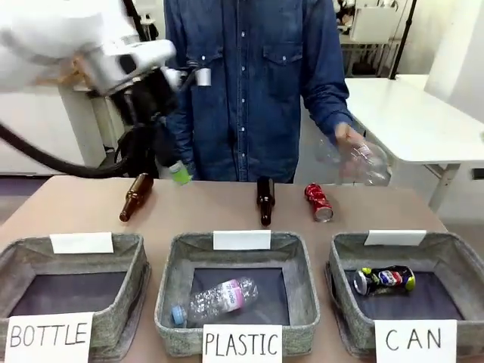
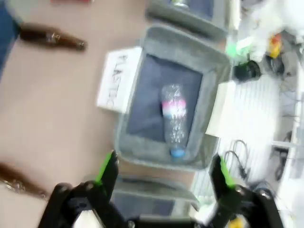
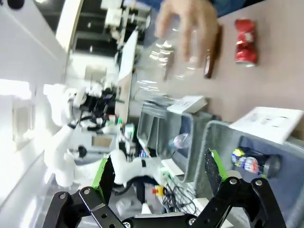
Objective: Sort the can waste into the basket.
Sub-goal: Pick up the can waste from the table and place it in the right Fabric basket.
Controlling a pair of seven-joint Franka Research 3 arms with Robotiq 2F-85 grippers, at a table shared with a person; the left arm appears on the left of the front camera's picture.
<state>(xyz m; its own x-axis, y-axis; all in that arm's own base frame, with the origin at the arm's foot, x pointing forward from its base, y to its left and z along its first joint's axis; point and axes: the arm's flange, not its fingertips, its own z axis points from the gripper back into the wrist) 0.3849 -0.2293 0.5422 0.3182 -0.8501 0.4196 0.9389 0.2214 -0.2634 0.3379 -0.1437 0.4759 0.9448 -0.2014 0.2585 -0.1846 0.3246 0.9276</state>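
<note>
A dented red can (image 1: 318, 202) lies on the brown table behind the baskets, right of centre. A dark and silver can (image 1: 384, 279) lies on the dark floor of the grey basket (image 1: 344, 302) signed "CAN" at the front right. My left gripper (image 1: 172, 168) hangs high over the baskets, left of centre. In the left wrist view, that gripper (image 2: 164, 173) is open and empty above the "PLASTIC" basket (image 2: 142, 152). My right gripper (image 3: 158, 173) is open and empty too, off to the side of the CAN basket (image 3: 202, 142), with the dark can (image 3: 251, 160) and the red can (image 3: 246, 40) ahead.
Across the table a person holds a clear plastic bottle (image 1: 363, 160) above the far right edge. Two brown glass bottles (image 1: 136, 197) (image 1: 265, 199) lie on the table. The middle basket holds a plastic bottle (image 1: 219, 296). The "BOTTLE" basket (image 1: 136, 287) stands at the front left.
</note>
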